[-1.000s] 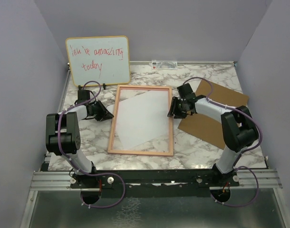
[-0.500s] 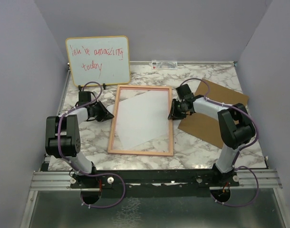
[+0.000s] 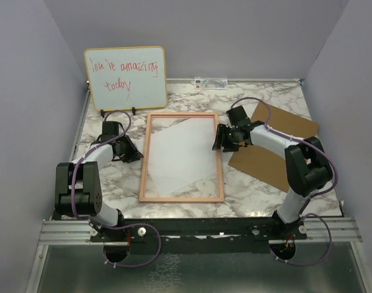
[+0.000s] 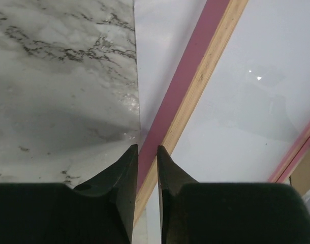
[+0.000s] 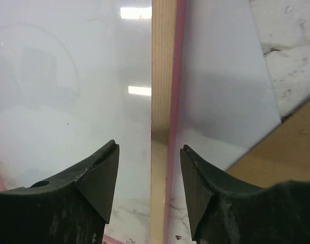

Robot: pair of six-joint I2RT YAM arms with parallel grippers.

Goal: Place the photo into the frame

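Note:
The frame (image 3: 180,199), with a thin pinkish wood border, lies flat mid-table. The photo (image 3: 180,149) lies white side up and skewed under it. Its edges stick out past the left rail (image 4: 160,40) and the right rail (image 5: 221,76). My left gripper (image 3: 139,157) is at the frame's left rail (image 4: 193,76), and its jaws (image 4: 147,148) are nearly closed with the rail between the tips. My right gripper (image 3: 217,141) is open, its jaws (image 5: 149,147) straddling the right rail (image 5: 162,76) without touching it.
The brown backing board (image 3: 277,152) lies to the right of the frame, under my right arm, and shows in the right wrist view (image 5: 282,173). A whiteboard (image 3: 125,76) with red handwriting stands at the back left. Grey walls enclose the marble table (image 3: 253,189).
My left gripper has moved slightly toward the front along the frame's left rail. The frame has turned from tilted to nearly square with the table. My right gripper has opened wider at the right rail.

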